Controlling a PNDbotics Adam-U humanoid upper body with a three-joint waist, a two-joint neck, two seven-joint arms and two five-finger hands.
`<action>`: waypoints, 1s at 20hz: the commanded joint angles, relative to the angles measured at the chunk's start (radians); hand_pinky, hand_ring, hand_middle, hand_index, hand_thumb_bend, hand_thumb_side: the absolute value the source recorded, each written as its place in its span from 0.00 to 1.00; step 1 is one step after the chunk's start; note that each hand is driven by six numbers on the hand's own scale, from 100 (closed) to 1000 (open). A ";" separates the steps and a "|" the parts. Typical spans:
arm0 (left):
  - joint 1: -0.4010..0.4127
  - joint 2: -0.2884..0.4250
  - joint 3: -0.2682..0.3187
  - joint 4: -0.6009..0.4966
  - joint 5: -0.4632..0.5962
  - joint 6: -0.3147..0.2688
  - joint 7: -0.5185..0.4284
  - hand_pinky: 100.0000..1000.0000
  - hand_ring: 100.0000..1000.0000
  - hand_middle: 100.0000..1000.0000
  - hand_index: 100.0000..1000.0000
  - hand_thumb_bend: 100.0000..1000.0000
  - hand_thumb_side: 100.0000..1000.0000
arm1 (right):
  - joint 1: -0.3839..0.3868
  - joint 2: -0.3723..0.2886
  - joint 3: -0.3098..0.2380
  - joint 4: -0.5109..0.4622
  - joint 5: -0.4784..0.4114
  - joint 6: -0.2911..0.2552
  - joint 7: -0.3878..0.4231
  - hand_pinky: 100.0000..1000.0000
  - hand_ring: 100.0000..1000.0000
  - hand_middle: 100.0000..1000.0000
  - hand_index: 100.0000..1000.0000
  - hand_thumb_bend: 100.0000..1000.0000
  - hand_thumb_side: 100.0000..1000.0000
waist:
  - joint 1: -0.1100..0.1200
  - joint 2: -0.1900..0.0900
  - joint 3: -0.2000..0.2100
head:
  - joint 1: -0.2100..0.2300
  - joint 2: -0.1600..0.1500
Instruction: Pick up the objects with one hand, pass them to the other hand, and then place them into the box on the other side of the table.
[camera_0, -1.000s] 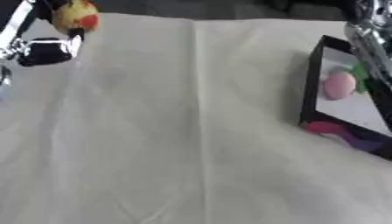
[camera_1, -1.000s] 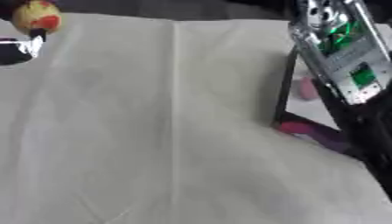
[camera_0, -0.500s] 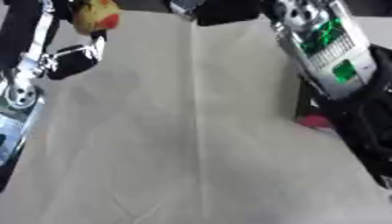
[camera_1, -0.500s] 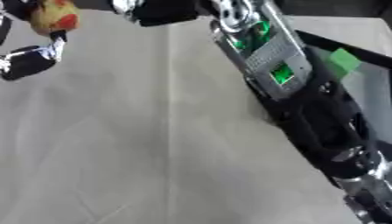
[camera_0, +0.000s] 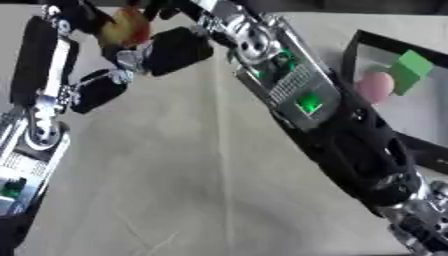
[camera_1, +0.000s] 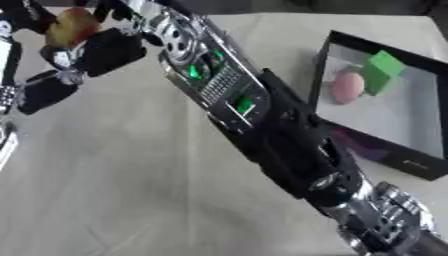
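Left hand up at far left of the tabletop, well apart from the black-rimmed box, fingers curled round a small round red-and-yellow fruit-like object. Right hand reached across from the box side, just beside the fruit, dark fingers near or touching it; whether curled or straight, cannot tell. Right forearm slanted across the middle of the pale cloth-covered tabletop, green lights showing on its casing.

Black-rimmed open box at the right edge of the tabletop, already holding a pink rounded object and a green block, the two just beside each other in the box's far part. Something purple at the box's near rim, too unclear to name.

Progress, judged: at least two objects placed already; current fruit picked up and held at the handover point, transfer apparently in hand but not confirmed complete. Left: right hand closing on the fruit, left hand letting go, carry back across to the box, release inside. No other loose objects seen on the cloth away from the box.
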 joint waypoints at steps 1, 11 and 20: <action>-0.007 0.000 -0.002 -0.029 0.008 -0.010 0.013 0.55 0.43 0.42 0.48 0.00 0.01 | -0.018 0.001 -0.003 0.001 0.018 -0.002 -0.008 0.81 0.72 0.74 0.90 0.39 0.11 | 0.004 -0.035 0.002 | -0.001 0.000; 0.005 0.005 -0.007 -0.044 -0.003 -0.040 0.046 0.55 0.43 0.42 0.48 0.00 0.00 | -0.008 0.009 0.006 0.016 0.013 0.016 -0.033 0.81 0.70 0.68 0.85 0.33 0.05 | 0.007 -0.035 0.005 | -0.015 -0.003; 0.001 -0.003 -0.013 -0.051 -0.024 -0.072 0.062 0.55 0.43 0.42 0.49 0.00 0.00 | -0.008 0.025 0.016 0.046 0.000 0.052 -0.045 0.78 0.59 0.42 0.70 0.04 0.00 | 0.007 -0.033 0.008 | -0.022 0.005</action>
